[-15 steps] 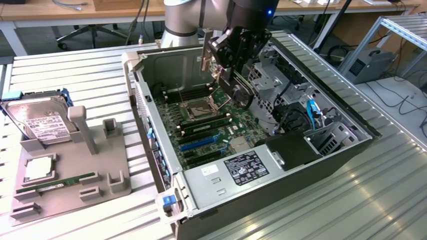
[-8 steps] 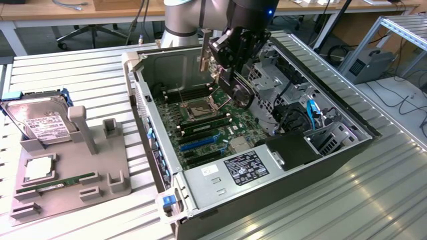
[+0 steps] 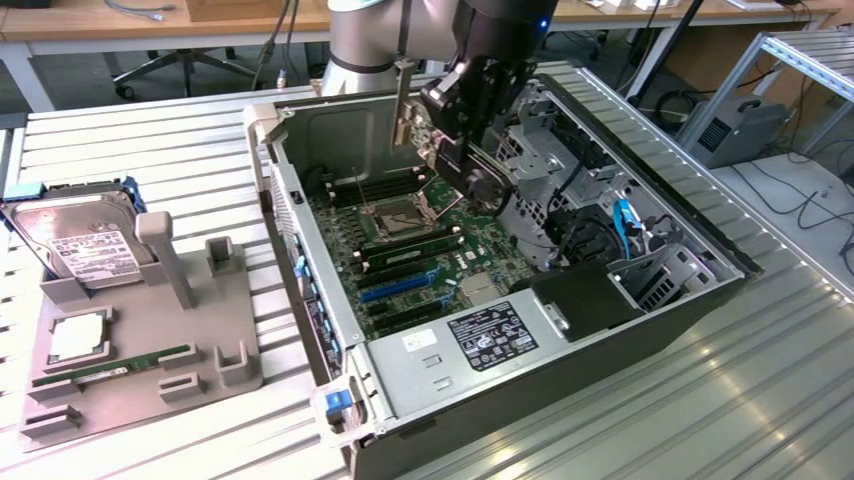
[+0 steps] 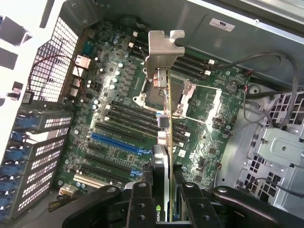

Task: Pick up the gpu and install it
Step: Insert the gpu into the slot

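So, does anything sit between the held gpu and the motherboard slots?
Nothing visible. The fingers grip the gpu over the motherboard, whose blue slot and black slots lie bare.

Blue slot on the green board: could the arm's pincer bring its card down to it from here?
Probably yes. The pincer is shut on the gpu, held edge-on above the motherboard in the open case. The blue slot lies bare, with nothing standing over it.

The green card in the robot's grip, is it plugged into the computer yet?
Not yet. The card hangs clamped in the jaws, up above the computer's main board, clear of its slots.
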Controlling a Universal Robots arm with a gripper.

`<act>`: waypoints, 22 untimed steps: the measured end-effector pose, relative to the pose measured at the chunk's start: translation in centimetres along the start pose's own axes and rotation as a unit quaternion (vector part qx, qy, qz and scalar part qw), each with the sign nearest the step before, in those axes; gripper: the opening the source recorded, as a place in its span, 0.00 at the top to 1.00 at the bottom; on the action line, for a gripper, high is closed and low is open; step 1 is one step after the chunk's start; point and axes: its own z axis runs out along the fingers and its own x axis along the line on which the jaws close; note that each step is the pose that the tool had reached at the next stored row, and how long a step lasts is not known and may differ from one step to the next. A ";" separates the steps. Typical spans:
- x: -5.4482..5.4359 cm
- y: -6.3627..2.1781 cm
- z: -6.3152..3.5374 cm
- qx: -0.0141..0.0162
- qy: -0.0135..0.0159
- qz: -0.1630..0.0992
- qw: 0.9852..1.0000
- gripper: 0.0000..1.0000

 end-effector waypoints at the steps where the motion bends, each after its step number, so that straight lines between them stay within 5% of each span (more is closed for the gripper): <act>1: 0.0 0.00 0.01 0.000 0.000 -0.004 1.000 0.73; 22: 0.0 0.00 0.07 -0.001 0.001 -0.030 1.000 0.73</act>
